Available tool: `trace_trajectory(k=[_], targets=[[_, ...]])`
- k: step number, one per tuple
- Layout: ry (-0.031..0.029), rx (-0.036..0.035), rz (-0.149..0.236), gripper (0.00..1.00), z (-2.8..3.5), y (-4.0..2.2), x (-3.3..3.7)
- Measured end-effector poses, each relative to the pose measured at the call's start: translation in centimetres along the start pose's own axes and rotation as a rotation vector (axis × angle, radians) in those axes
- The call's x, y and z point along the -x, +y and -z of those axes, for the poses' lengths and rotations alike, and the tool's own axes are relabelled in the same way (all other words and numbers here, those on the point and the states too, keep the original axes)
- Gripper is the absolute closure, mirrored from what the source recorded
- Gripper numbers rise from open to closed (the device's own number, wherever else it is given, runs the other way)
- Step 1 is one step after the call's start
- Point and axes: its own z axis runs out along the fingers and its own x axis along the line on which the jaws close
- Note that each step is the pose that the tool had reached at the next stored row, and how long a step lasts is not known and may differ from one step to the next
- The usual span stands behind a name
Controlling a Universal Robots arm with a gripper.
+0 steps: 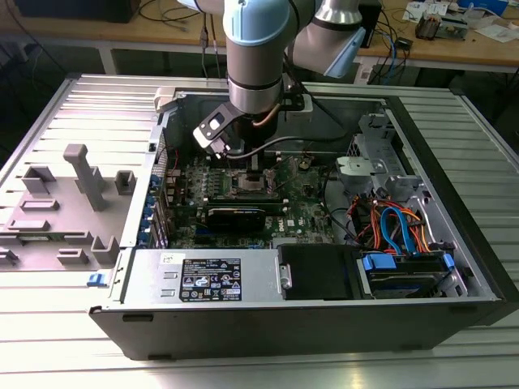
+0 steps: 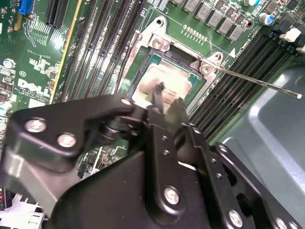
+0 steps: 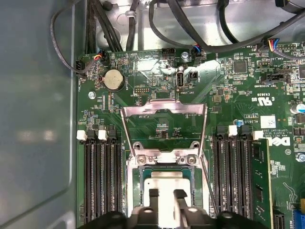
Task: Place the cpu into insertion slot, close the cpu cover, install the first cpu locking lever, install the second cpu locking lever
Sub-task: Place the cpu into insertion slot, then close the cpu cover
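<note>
Hand (image 3: 167,194) hangs just over the cpu (image 3: 164,177), fingers slightly apart, gripping nothing I can see. I read the cpu as lying flat, metal top up, seated square in the insertion slot (image 3: 132,191); the cpu cover (image 3: 164,106) stands swung open beyond it.

wooden bench (image 1: 478,50) w/ cables (image 1: 395,42) at back, ribbed alu table (image 1: 57,356) up front

Exterior view is looking down from further back at the whole open case (image 1: 284,328); both wrist views are staring close-up at the insertion slot (image 3: 138,181) (image 2: 143,59).
</note>
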Motion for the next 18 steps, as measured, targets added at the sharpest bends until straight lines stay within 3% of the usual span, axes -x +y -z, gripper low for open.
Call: trace_trajectory(k=[4, 18], targets=[[0.0, -0.0001, 0.0, 0.89, 0.02, 0.0, 0.0], [0.0, -0.0007, 0.0, 0.89, 0.27, 0.01, -0.02]])
